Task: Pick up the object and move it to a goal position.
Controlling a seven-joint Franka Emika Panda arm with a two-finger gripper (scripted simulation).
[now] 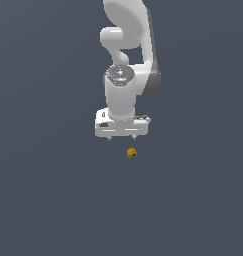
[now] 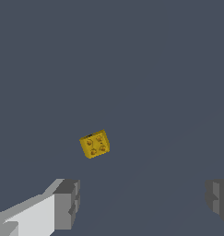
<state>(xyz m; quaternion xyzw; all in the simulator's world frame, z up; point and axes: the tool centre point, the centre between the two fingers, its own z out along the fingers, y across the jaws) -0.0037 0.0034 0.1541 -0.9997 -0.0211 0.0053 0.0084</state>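
Note:
The object (image 1: 132,153) is a tiny mustard-yellow block with dark spots, lying on the flat grey ground. In the exterior view it sits just below and slightly to the exterior view's right of my white gripper (image 1: 121,138), apart from it. The wrist view shows the object (image 2: 94,144) ahead of the fingers, nearer to one grey fingertip (image 2: 67,204) than to the other fingertip (image 2: 218,200). My gripper (image 2: 142,203) stands open wide, with nothing between its fingers.
The white arm (image 1: 127,55) rises behind the gripper toward the top of the exterior view. Plain dark grey ground (image 1: 53,200) surrounds the block on all sides.

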